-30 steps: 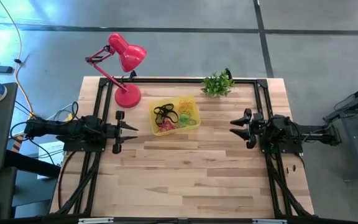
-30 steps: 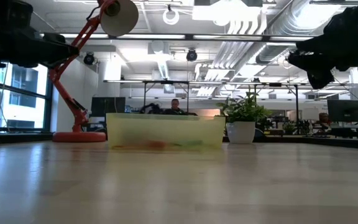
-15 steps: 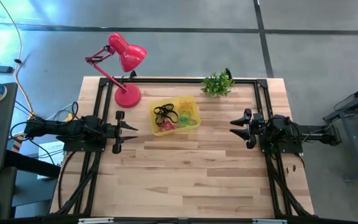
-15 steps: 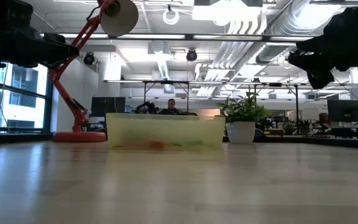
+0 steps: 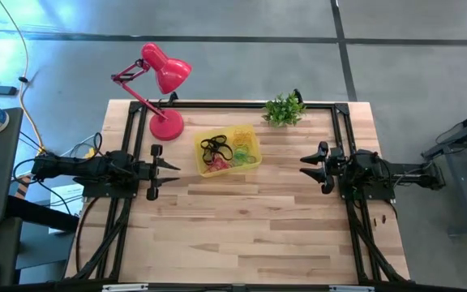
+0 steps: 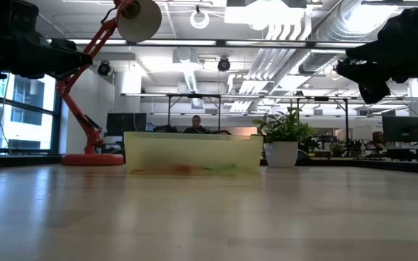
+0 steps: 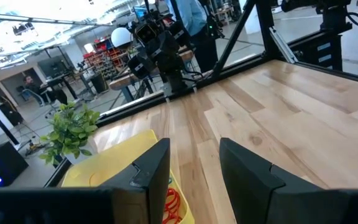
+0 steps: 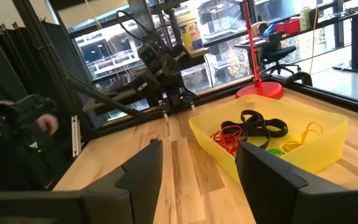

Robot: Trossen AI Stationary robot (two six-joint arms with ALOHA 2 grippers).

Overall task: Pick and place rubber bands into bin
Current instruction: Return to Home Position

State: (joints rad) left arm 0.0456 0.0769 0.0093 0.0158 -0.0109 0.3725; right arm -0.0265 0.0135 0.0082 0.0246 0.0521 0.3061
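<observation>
The yellow bin (image 5: 228, 149) stands on the table's far middle part, with black, red, orange and green rubber bands (image 8: 253, 127) lying inside it. My left gripper (image 5: 167, 173) hovers level over the table's left edge, open and empty, its fingers (image 7: 148, 171) pointing toward the right. My right gripper (image 5: 308, 165) hovers level over the right edge, open and empty, its fingers (image 8: 143, 171) pointing toward the left. Both stand well apart from the bin (image 8: 272, 140).
A red desk lamp (image 5: 162, 85) stands at the table's far left, and a small potted plant (image 5: 283, 109) at the far middle. Black frame bars run along the table's far edge and sides. Bare wood (image 5: 250, 227) lies between the arms and toward the near edge.
</observation>
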